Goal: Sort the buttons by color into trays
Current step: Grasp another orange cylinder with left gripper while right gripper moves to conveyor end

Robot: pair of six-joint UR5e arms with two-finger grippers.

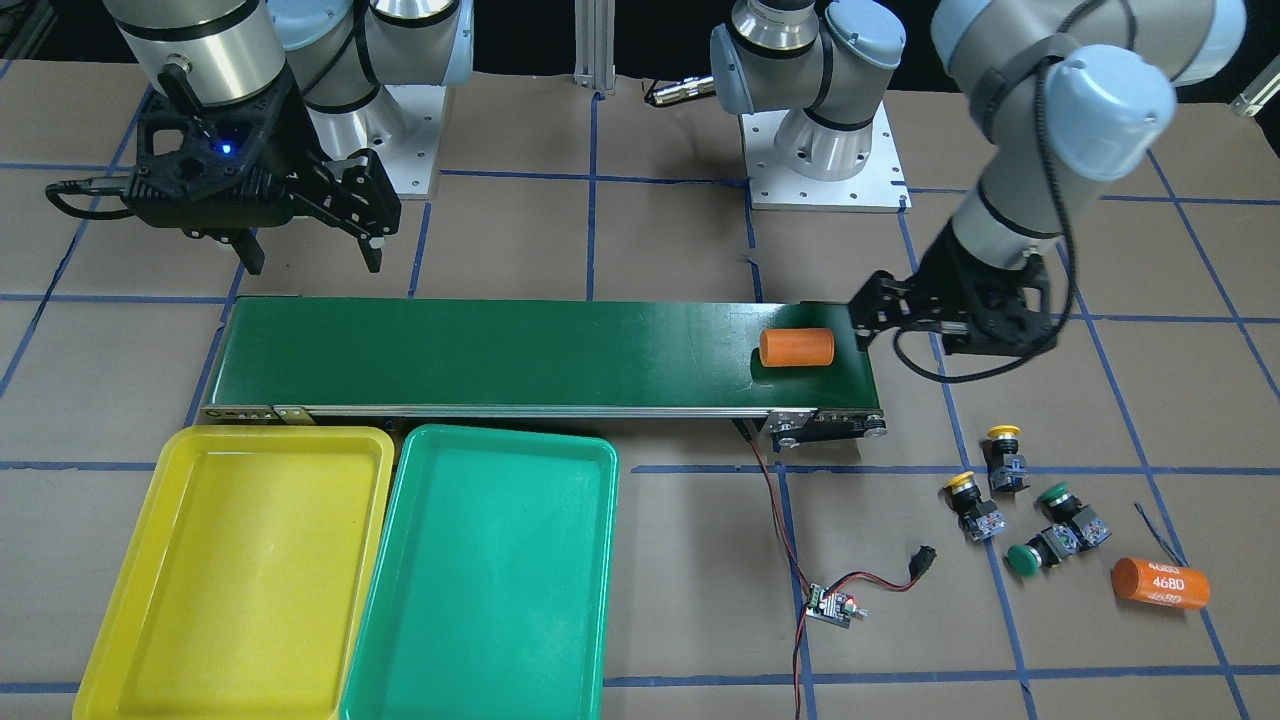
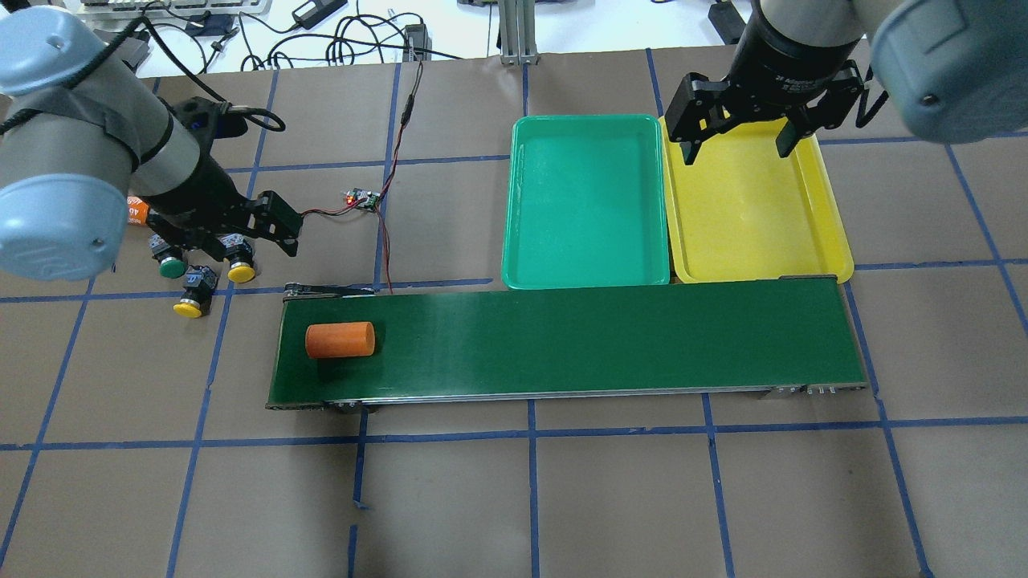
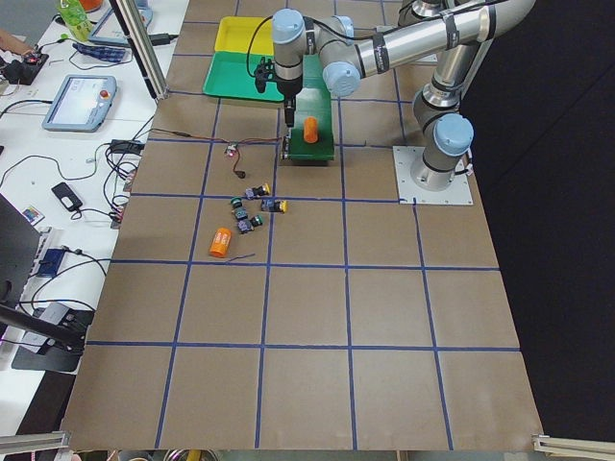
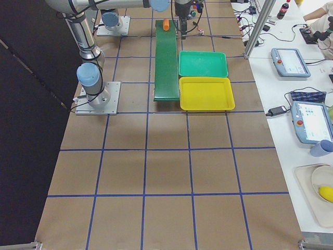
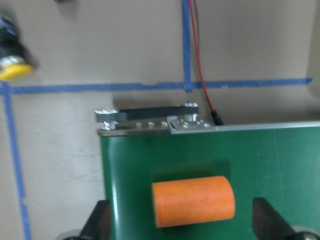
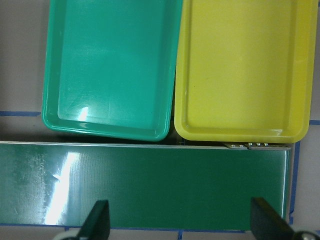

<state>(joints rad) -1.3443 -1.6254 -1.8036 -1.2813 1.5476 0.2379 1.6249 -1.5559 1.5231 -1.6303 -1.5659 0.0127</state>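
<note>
Orange cylinder (image 1: 796, 347) lies on the belt (image 1: 500, 350) below the wide-spread left gripper (image 5: 182, 220); right gripper (image 1: 313, 262) gapes empty; buttons (image 1: 1063, 515) cluster beside the belt.

An orange cylinder (image 5: 193, 201) lies on the green belt (image 5: 270, 150), between two wide-spread fingers (image 5: 97, 220). A blurred yellow-capped button (image 5: 14, 70) sits on the counter (image 5: 100, 50) at upper left.

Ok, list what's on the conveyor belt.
One orange cylinder lies on its side on the conveyor belt, near the left arm's end. Nothing else shows; the spot beneath the cylinder is covered.
</note>
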